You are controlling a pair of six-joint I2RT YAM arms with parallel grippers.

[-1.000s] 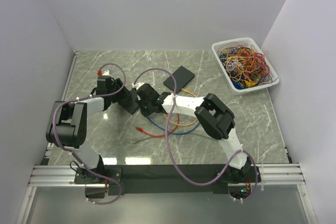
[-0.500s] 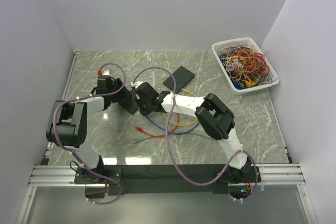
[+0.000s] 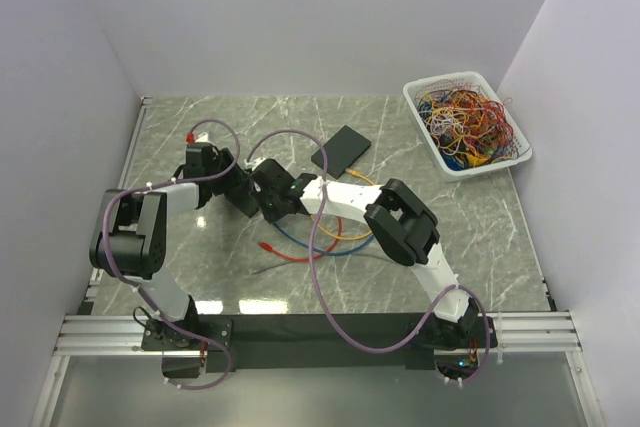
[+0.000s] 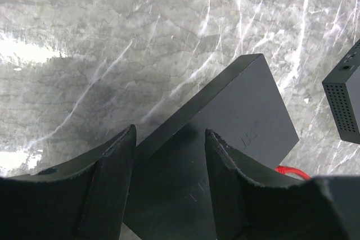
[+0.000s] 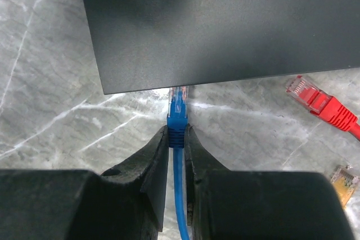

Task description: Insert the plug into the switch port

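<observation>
The black switch lies on the marble table, its port edge facing my right gripper. My right gripper is shut on the blue plug, whose clear tip touches the switch's edge near its left corner. In the top view the right gripper meets the left gripper at the table's middle left. In the left wrist view my left gripper has its fingers on either side of the switch but does not grip it. The ports themselves are hidden.
A red plug and an orange-tipped plug lie right of the blue one. Loose blue, red and orange cables lie near the arms. A second black box sits behind. A white basket of wires stands back right.
My right gripper has moved a little to the left with the blue plug, closer against the switch. The left arm has stayed still.
</observation>
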